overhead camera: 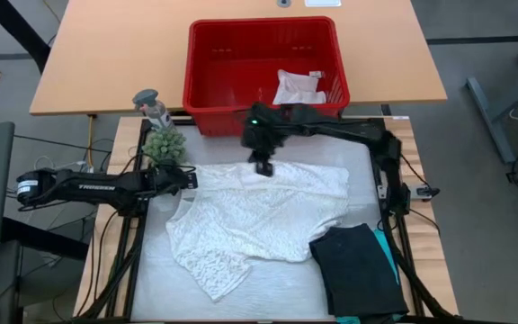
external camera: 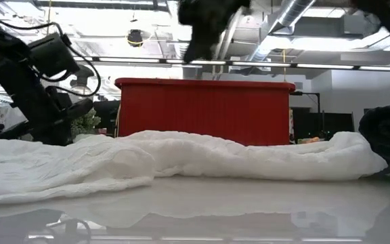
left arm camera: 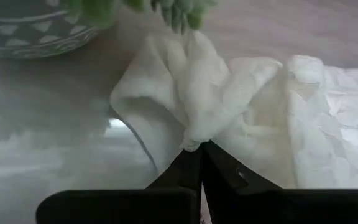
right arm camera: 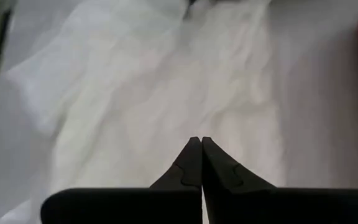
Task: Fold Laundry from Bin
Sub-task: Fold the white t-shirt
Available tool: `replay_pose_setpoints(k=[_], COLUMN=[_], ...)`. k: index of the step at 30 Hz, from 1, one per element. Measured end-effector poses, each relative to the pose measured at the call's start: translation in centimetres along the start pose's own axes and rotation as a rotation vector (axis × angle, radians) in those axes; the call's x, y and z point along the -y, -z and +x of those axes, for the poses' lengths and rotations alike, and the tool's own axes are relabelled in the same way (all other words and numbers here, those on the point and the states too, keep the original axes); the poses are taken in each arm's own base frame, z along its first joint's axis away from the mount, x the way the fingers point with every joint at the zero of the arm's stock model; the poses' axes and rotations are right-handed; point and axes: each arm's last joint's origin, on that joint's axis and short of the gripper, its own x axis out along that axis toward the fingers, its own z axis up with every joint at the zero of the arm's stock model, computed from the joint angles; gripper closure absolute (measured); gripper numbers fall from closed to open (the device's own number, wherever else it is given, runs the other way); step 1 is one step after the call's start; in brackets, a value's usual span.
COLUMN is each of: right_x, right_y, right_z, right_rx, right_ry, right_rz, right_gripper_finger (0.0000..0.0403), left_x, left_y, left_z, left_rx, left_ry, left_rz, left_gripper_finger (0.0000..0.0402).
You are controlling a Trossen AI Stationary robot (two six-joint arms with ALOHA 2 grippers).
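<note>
High view, reading from my left side across: my left gripper [overhead camera: 190, 179] sits low at the left edge of the white lacy top [overhead camera: 259, 220], and my left wrist view shows its fingers pinched tight on a bunched corner of that cloth [left arm camera: 191, 93], just beside the little potted plant [overhead camera: 164, 144]. The top lies spread but rumpled on the mat, one sleeve trailing toward the near edge. Further right, my right gripper [overhead camera: 263, 166] hangs over the top's far edge, close to the red bin [overhead camera: 200, 81]; its fingers are pressed together with nothing between them, the cloth lying below.

I judge this the flattening stage, before any fold. Next I would need my right fingers to part, drop to the far edge and take hold, so both corners can be drawn taut.

A small white cloth [overhead camera: 299, 87] waits in the bin. On the right, the black garment [overhead camera: 360, 268] is folded, with a teal sliver [overhead camera: 388, 256] mostly hidden beneath it. In the low view the folds hide my left gripper's grip.
</note>
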Motion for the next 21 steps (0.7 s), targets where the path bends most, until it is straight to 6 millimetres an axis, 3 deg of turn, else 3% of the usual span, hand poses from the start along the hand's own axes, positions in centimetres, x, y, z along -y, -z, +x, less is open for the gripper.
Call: replay_pose_setpoints(k=[4, 8, 11, 16, 21], right_x=[-2.8, -5.3, -7.5, -12.0, -16.2], right_y=[1.6, 3.5, 4.1, 4.4, 5.1], right_z=[-4.8, -8.1, -8.7, -8.0, -7.6], right_rx=[-0.11, -0.24, -0.306, -0.364, -0.409], right_ry=[-0.028, -0.055, -0.088, -0.156, -0.214], right_rz=[0.0, -0.011, -0.032, -0.126, -0.152], right_gripper_finger=[0.0377, 0.0373, 0.0365, 0.0335, 0.0294], left_x=[1.6, 3.4, 4.8, 7.2, 9.4], left_y=[-0.8, -2.0, -2.7, -3.2, -2.2], left_z=[-1.1, -2.8, -4.6, -8.3, -12.3], left_rx=[0.015, 0.037, 0.009, -0.059, -0.177], left_ry=[0.082, 0.203, 0.353, 0.705, 0.989], left_rz=[0.047, 0.13, 0.217, 0.424, 0.608], left_gripper_finger=[0.0401, 0.0402, 0.0402, 0.04, 0.0387])
